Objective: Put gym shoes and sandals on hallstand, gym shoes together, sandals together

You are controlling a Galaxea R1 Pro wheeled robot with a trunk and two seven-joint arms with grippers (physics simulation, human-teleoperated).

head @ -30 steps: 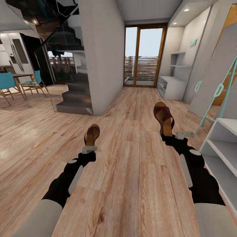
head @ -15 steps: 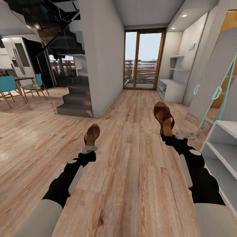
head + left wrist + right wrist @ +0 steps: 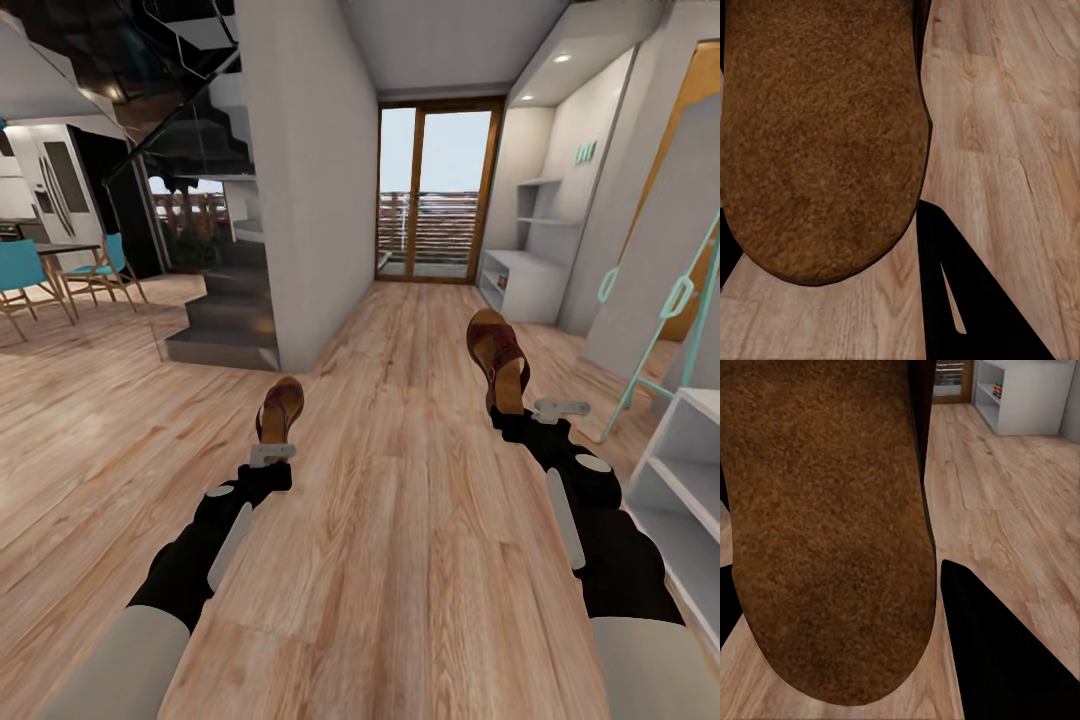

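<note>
I'm carrying both sandals along the corridor, one in each arm. My left pincer (image 3: 272,452) is clenched on the left sandal (image 3: 279,408), held toe-forward at lower left of centre in the head view. My right pincer (image 3: 528,412) grips the right sandal (image 3: 497,358), which stands higher, right of centre. Both wrist views look straight onto a brown sole (image 3: 817,142) with the corridor floor (image 3: 400,540) behind it.

The step in hand, as I judge it, is transport: both sandals are lifted clear of the planks but not yet racked. A white open-shelved unit (image 3: 690,470) sits at the right edge of the head view, which I take for the hallstand. Next I'd need to turn the base right to face it and bring both arms over its top, setting the sandals side by side.

Against the earlier frames, the arms and sandals hold the same place, while the scene has slid: the white unit sits further right and lower, so the camera has moved.
</note>
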